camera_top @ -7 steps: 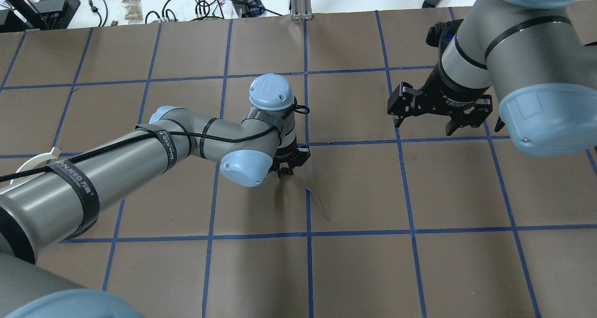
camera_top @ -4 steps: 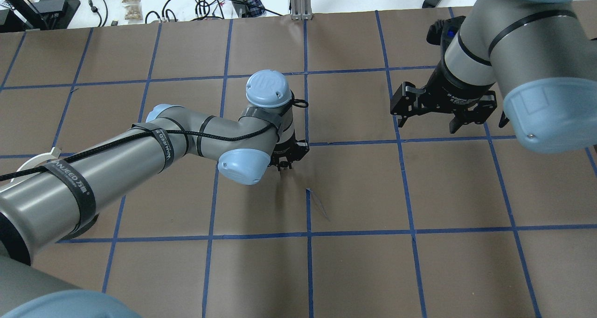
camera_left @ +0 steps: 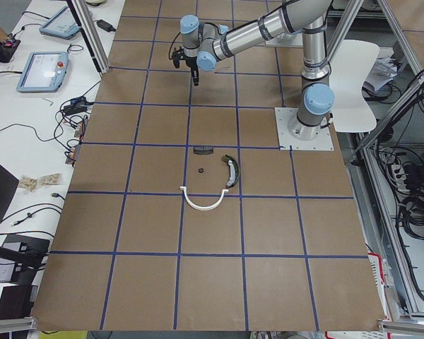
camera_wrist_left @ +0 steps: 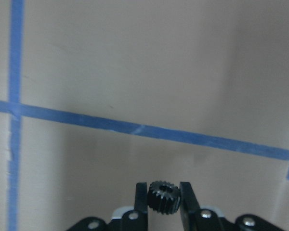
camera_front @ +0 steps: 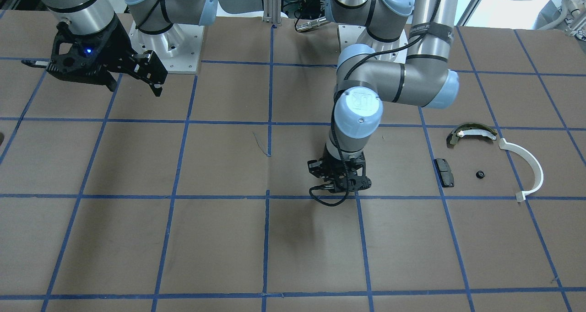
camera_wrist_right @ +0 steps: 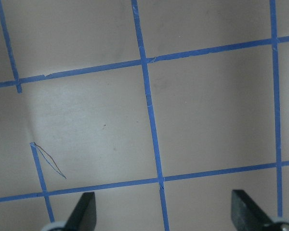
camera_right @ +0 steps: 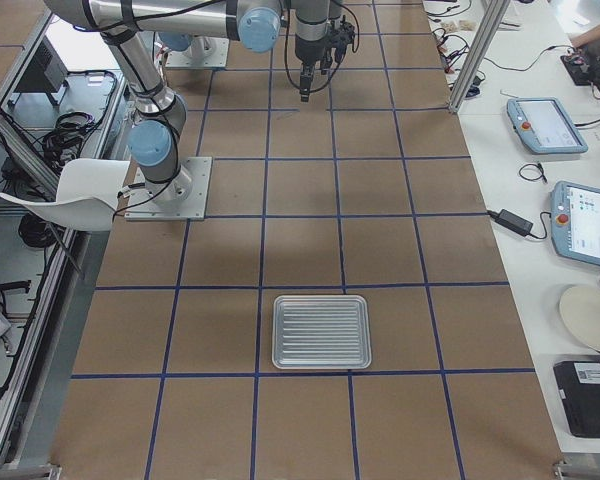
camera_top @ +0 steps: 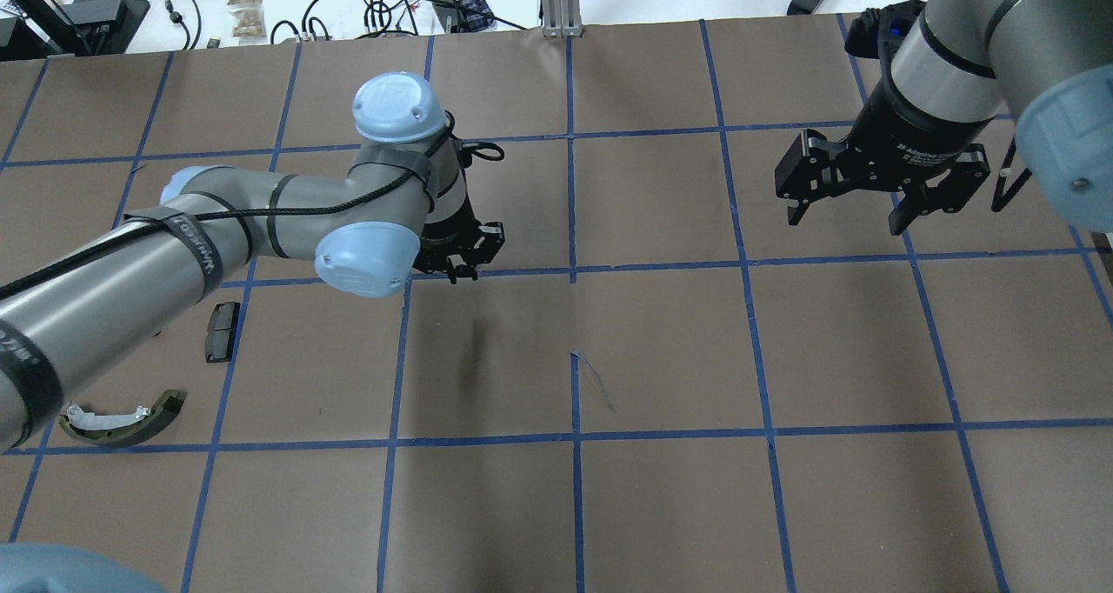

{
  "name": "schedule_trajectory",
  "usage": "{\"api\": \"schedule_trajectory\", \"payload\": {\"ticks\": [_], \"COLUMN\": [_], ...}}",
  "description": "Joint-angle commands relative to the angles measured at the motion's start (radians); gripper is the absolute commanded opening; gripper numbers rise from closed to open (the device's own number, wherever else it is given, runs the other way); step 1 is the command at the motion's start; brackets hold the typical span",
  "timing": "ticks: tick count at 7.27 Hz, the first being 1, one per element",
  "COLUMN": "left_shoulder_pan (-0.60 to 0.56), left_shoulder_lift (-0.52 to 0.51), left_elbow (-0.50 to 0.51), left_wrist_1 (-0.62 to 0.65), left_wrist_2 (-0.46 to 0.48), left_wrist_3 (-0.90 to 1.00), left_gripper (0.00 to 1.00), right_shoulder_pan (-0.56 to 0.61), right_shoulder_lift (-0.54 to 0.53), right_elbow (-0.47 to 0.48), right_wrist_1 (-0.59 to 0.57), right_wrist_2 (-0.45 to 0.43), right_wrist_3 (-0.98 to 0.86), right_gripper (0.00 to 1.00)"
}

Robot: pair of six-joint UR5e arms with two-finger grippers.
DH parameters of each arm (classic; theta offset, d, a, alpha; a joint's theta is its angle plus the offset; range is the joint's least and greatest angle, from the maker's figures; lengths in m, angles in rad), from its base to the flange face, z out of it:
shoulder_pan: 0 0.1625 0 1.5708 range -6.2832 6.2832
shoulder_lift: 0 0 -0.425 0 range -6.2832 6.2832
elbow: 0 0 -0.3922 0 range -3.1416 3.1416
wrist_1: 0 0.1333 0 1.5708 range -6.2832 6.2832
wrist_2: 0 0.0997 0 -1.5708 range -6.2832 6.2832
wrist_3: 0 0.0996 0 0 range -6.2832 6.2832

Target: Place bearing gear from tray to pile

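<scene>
My left gripper (camera_wrist_left: 164, 202) is shut on a small black toothed bearing gear (camera_wrist_left: 164, 196) and holds it above the brown paper, near a blue tape line. In the overhead view this gripper (camera_top: 456, 270) is to the right of the pile, apart from it: a flat black pad (camera_top: 223, 319) and an olive-green curved shoe (camera_top: 122, 419). The front view shows the left gripper (camera_front: 341, 184), the pad (camera_front: 444, 171), the shoe (camera_front: 471, 132), a thin white half-ring (camera_front: 526, 165) and a small black part (camera_front: 480, 174). My right gripper (camera_top: 848, 215) is open and empty.
A ribbed metal tray (camera_right: 320, 331) lies on the table's right half, far from both grippers. Blue tape lines grid the brown paper. Cables and small items lie on the white bench beyond the far edge (camera_top: 417, 2).
My left arm has swung toward the overhead view's left and farther back, carrying the gear, uncovering the pad and shoe. My right gripper has moved right and back, still open.
</scene>
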Motion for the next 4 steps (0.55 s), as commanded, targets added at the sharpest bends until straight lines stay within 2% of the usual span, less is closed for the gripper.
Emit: {"api": "schedule_trajectory", "payload": {"ticks": [1,2,4], "left_shoulder_pan": [0.214,0.3,0.473], "left_shoulder_lift": [0.072,0.081,0.072], "left_elbow": [-0.005,-0.01,-0.031], "left_wrist_1": [-0.156,-0.164,-0.15], "left_wrist_2": [0.058,0.097,0.096], "left_wrist_3": [0.313,0.412,0.695], "left_gripper": [0.04,0.04,0.04], "right_shoulder_pan": [-0.002,0.017,0.043], "right_shoulder_lift": [-0.004,0.005,0.021], "right_elbow": [-0.022,-0.039,-0.045], "right_wrist_1": [0.009,0.009,-0.011], "right_wrist_2": [-0.005,-0.058,-0.062], "right_wrist_3": [0.01,0.028,0.033], "right_gripper": [1.0,1.0,1.0]}}
